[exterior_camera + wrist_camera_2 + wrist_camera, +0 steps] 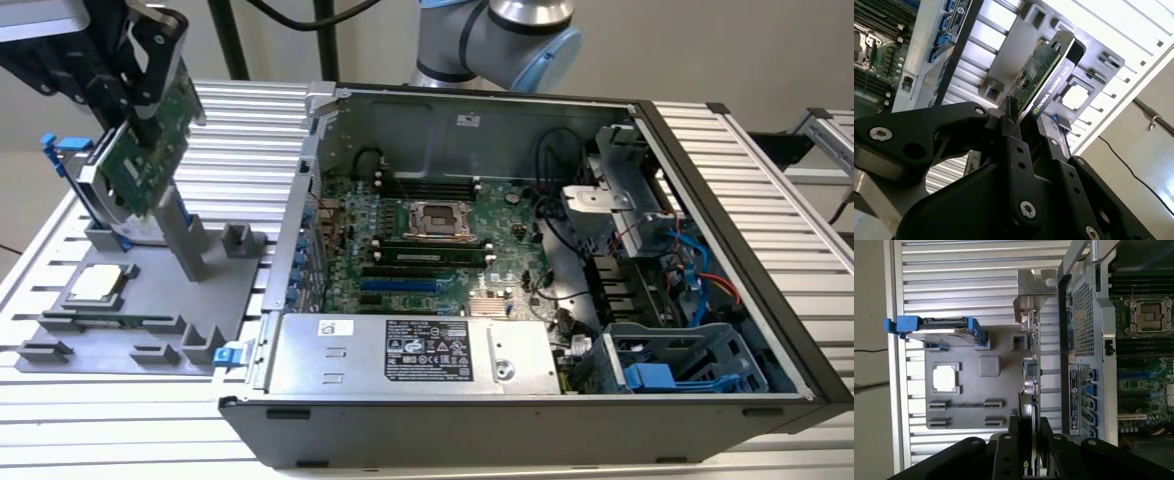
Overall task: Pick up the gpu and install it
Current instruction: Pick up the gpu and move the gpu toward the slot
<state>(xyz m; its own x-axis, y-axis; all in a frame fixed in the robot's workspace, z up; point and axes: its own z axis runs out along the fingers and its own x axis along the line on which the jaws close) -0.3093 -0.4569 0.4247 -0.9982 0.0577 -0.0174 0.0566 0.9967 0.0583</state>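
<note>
Ribbed aluminium worktop [747, 140] carries everything you see. On it lies the open computer case [534, 425], with the motherboard [441, 250] facing up and the processor socket [434, 218] near the board's middle. Just beside the case, on the exterior view's left, sits the grey parts fixture [160, 300].

Your gpu [140, 160] is above that fixture, outside the case. It is tilted, with its green circuit face turned toward the case and its black shroud away from it. Its silver end bracket [1031, 290] is at the end farthest from the hand [1026, 120]. The hand is clamped on the card's near edge, with a black finger [1011, 132] pressed on each face. You cannot tell whether the card's lower end touches the fixture's upright post [187, 240].

A hard drive in a blue frame [944, 332] stands in the fixture near the card, and a processor chip [945, 378] lies flat in its square pocket
</note>
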